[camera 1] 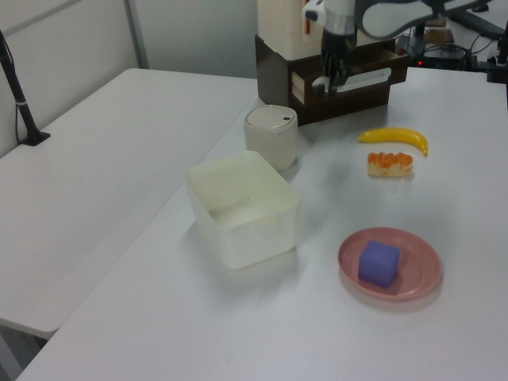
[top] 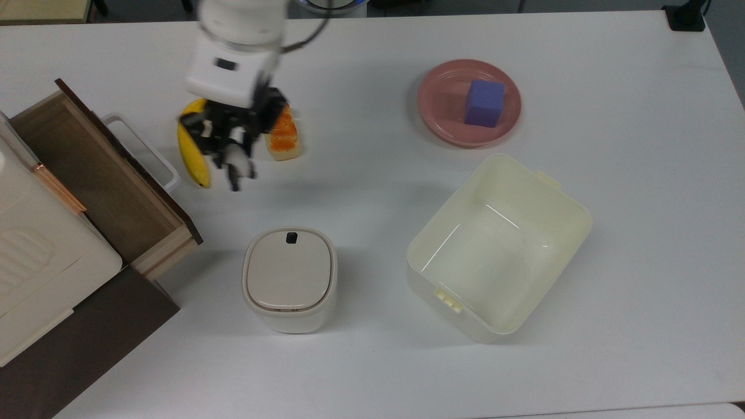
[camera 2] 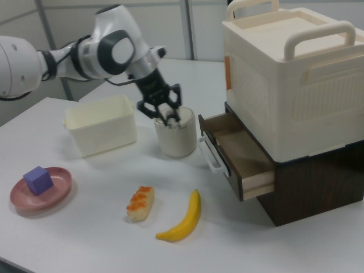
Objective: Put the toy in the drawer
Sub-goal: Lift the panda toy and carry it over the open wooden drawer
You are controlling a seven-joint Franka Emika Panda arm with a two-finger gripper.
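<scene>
The toy [top: 237, 170], a tiny black-and-white figure, hangs in the air with my gripper [top: 231, 158] shut on it. In the top view it is between the banana [top: 187, 152] and the bread loaf [top: 281, 137], a little right of the drawer [top: 87, 169]. The drawer is pulled open, with light wood walls, a bare brown floor and a white loop handle [top: 150, 152]. In the right view, the gripper [camera 2: 164, 109] and toy [camera 2: 170, 117] hover in front of the lidded bin, left of the open drawer [camera 2: 242, 153]. The left view shows the gripper [camera 1: 327, 78] high up near the drawer [camera 1: 300, 80].
A beige lidded bin [top: 290, 278] stands near the front, with a cream tub [top: 497, 247] to the top view's right. A pink plate [top: 447, 116] holds a purple cube [top: 485, 103]. A white storage box [camera 2: 290, 74] sits on the dark cabinet above the drawer.
</scene>
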